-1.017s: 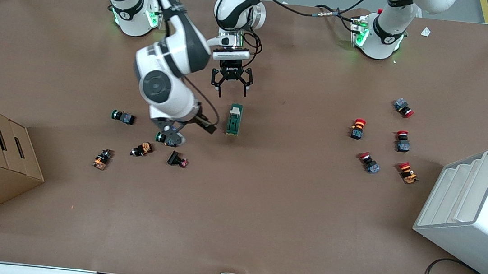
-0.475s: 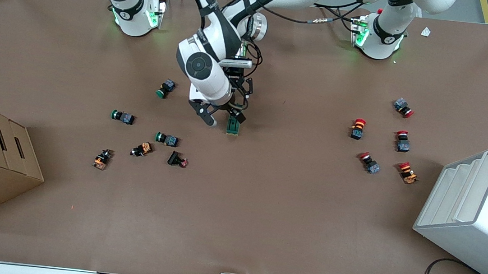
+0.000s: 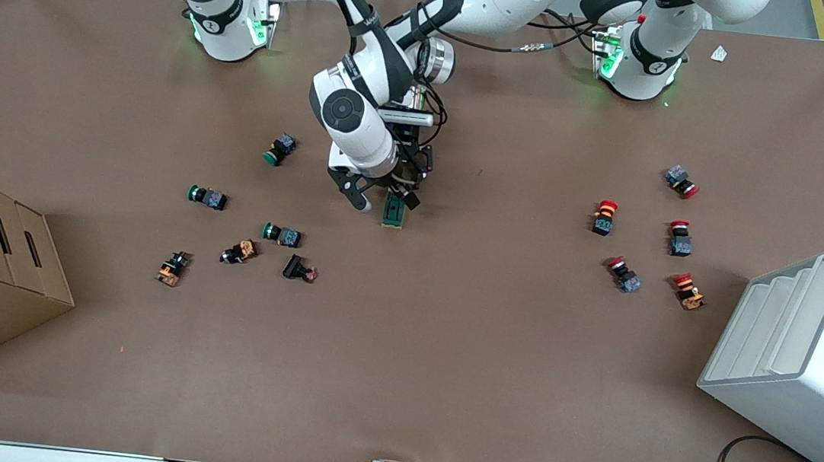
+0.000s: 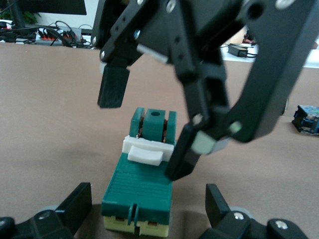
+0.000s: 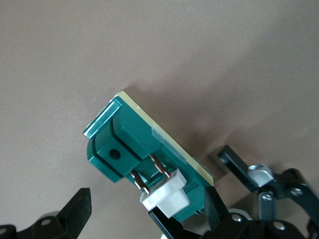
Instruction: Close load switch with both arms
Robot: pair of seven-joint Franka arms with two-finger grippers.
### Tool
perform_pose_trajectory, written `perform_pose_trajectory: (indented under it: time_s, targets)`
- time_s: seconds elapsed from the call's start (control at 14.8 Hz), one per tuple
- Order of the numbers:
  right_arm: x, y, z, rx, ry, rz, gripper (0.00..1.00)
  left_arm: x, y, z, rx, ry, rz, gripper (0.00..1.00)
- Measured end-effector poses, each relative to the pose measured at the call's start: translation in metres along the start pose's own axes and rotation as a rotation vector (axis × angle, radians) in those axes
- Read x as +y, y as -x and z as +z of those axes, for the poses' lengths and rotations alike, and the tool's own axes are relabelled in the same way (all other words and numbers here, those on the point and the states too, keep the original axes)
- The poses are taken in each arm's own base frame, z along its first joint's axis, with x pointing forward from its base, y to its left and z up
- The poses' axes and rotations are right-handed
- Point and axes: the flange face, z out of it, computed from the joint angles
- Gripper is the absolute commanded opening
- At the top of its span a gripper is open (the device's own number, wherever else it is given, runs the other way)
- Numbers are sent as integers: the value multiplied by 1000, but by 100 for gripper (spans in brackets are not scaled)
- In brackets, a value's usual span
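Near the middle of the brown counter (image 3: 445, 357), the load switch (image 3: 394, 212) lies flat, both hands gathered over its end farther from the front camera. Its dark green body and cream base show in the left wrist view, with the white lever piece (image 4: 148, 151) lying across the top.

The right hand (image 3: 383, 196) is spread wide over the switch: one finger (image 4: 180, 158) touches the switch just beside the lever, the other hangs in the air clear of it. It grips nothing. The left hand (image 4: 148, 205) is also open, its two fingertips standing either side of the switch's near end, apart from it and holding nothing.

Against the view half a second ago, both arms have shifted only slightly, the right wrist settling a little toward the left arm's end of the counter; the switch has not moved.

Green-capped push buttons (image 3: 280, 233) lie toward the right arm's end, well apart from the hands; red mushroom buttons (image 3: 604, 215) lie toward the left arm's end.
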Motion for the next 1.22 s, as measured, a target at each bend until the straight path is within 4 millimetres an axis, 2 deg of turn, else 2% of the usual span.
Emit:
perform_pose_trajectory:
  time_s: [0.41, 0.81, 1.22]
  targets:
    - [-1, -2, 8, 11, -43, 17, 100, -2, 5, 2, 24, 18, 33, 100]
    - [-6, -3, 4, 6, -44, 23, 100, -3, 13, 1, 57, 20, 95, 100]
    - [-36, -17, -27, -33, -15, 43, 100, -1, 15, 3, 68, 15, 94, 100]
